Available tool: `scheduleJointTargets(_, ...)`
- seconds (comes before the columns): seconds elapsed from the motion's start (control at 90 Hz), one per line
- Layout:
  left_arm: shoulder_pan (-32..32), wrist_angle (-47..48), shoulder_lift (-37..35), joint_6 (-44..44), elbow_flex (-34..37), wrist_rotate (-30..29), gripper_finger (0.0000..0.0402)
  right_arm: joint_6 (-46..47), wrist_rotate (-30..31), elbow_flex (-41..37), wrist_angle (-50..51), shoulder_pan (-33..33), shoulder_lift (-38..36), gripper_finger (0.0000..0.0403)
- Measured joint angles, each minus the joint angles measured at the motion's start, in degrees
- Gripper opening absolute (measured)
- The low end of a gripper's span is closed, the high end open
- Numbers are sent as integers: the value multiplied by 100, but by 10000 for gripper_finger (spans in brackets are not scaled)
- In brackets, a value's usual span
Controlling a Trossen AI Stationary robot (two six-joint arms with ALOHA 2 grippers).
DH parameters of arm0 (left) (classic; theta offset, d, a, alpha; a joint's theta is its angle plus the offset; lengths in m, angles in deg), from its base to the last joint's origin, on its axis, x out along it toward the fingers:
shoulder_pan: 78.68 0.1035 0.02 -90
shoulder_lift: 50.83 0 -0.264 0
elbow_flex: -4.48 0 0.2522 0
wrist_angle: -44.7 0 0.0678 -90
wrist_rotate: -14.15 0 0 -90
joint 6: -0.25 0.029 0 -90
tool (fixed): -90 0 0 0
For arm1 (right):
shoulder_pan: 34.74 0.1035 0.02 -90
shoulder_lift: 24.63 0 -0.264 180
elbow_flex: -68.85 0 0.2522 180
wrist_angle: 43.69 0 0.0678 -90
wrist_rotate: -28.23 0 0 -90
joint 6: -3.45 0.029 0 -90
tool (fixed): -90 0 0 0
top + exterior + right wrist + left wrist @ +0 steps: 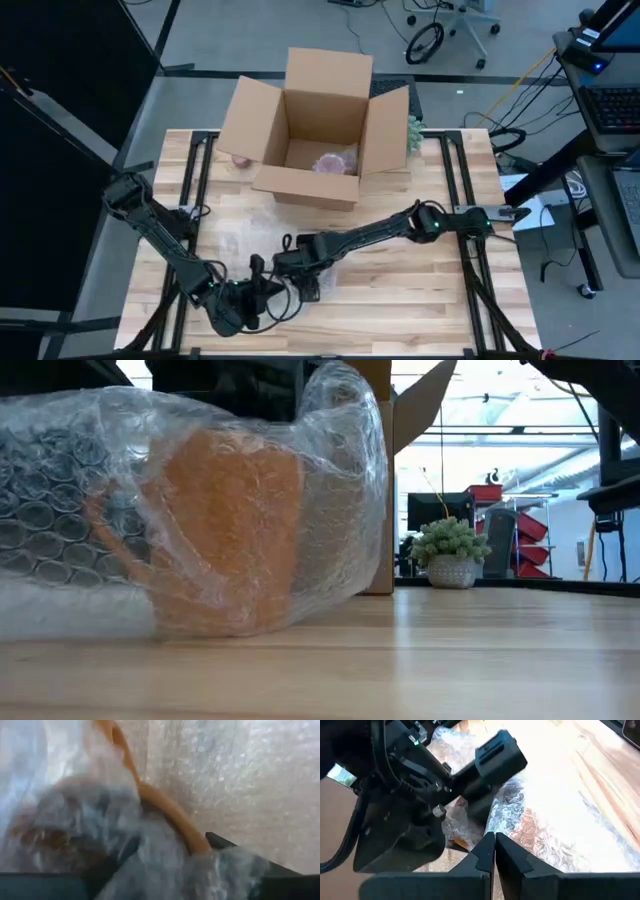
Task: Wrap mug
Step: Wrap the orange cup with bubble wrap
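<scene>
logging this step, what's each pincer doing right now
Left pincer: shut, nothing visible between its tips, close to the bubble wrap.
Right pincer: at the wrapped orange mug; open or shut cannot be told.

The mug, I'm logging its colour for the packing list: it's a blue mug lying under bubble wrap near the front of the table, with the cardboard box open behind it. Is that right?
Not quite: the mug is orange, not blue, as the low view shows through the bubble wrap. The rest holds: it lies wrapped near the table's front, with the cardboard box open behind it.
</scene>
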Motion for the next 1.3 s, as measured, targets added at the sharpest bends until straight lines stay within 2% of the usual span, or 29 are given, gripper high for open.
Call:
scheduleJointTargets(0.244, 73, -1, 0, -3, 0, 7, 2, 2, -26, 0, 216, -17, -15, 234)
scheduleJointTargets(0.411, 92, 6, 0, 2, 0, 14, 2, -93, -37, 0, 355, -25, -187, 248)
scheduleJointTargets(0.733, 151, -8, 0, -1, 0, 135, 1, -504, 20, 9, 221, -17, -641, 248)
scheduleJointTargets(0.967, 151, -8, 0, -7, 0, 133, 2, -304, 13, 7, 527, 13, -1056, 247)
scheduleJointTargets(1.189, 149, -12, 2, -7, 0, 135, 1, -91, 21, 7, -66, 402, -1155, 247)
scheduleJointTargets(1.3, 151, -5, 2, -9, 0, 136, 2, -122, 404, 7, -225, 648, -1119, 247)
